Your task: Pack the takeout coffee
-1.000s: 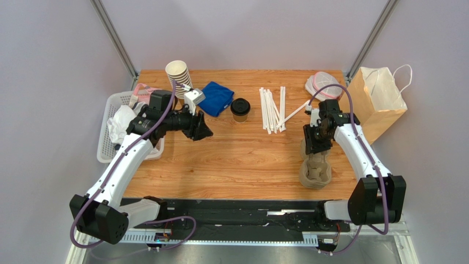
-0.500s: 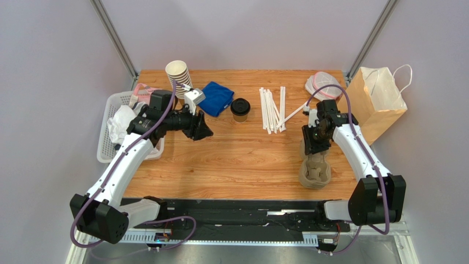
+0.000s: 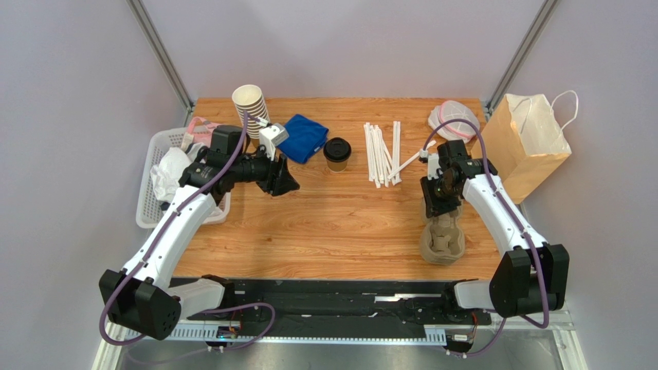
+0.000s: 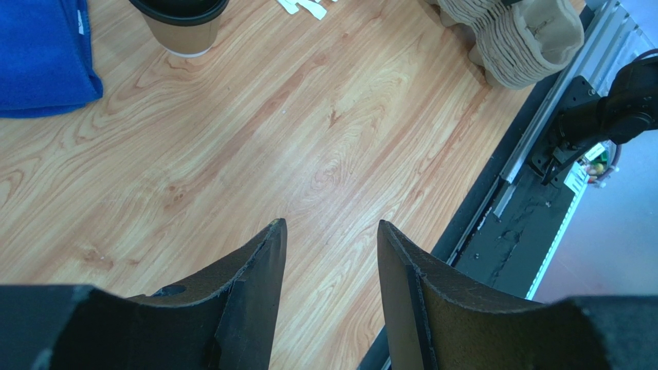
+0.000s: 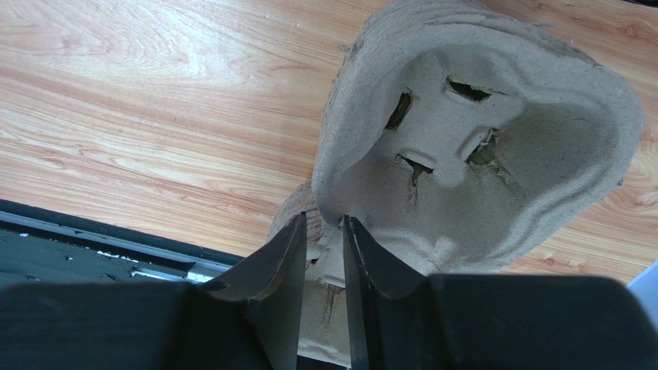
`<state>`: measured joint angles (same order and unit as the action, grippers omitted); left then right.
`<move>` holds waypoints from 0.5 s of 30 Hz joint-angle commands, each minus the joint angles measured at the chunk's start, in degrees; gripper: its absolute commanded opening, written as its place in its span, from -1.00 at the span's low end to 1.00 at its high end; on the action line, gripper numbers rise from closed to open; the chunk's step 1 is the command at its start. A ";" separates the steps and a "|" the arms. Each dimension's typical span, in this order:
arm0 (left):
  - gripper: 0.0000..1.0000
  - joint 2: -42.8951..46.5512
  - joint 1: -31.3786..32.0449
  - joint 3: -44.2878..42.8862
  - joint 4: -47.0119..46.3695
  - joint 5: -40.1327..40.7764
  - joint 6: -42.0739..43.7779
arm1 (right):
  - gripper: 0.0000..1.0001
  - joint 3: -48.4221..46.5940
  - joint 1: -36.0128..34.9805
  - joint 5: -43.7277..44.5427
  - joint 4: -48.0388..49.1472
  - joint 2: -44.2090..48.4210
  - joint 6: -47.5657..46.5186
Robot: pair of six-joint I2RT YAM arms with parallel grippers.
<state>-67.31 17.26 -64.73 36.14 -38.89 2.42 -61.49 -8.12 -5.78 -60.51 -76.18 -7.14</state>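
The takeout coffee [image 3: 337,153], a brown cup with a black lid, stands upright at the table's middle back; it also shows at the top of the left wrist view [image 4: 184,23]. My left gripper [image 3: 284,183] is open and empty, left of the cup and apart from it, with bare wood between its fingertips [image 4: 330,231]. My right gripper [image 3: 434,202] is part open, closing on a grey pulp cup carrier [image 5: 479,146], the top one of the stack of carriers [image 3: 442,240] on the right.
A brown paper bag [image 3: 529,142] stands open at the far right. White straws [image 3: 382,153] lie beside the cup, a blue cloth [image 3: 303,137] to its left. A stack of paper cups [image 3: 251,104] and a white basket [image 3: 154,185] are on the left.
My right gripper has moved slightly left. The left arm has barely moved.
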 commanded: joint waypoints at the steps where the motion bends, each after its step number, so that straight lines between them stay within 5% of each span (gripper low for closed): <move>1: 0.11 0.07 -0.12 0.22 -1.86 -0.57 -0.31 | -0.52 -0.20 -0.23 1.65 1.18 0.60 -0.42; 15: 0.11 0.25 -0.12 0.22 -1.77 -0.66 -0.30 | -0.63 -0.47 -0.23 1.83 0.39 -0.90 -1.21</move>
<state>-67.31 17.26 -64.42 35.90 -38.89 2.28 -61.49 -8.12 -4.80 -60.55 -77.23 -7.38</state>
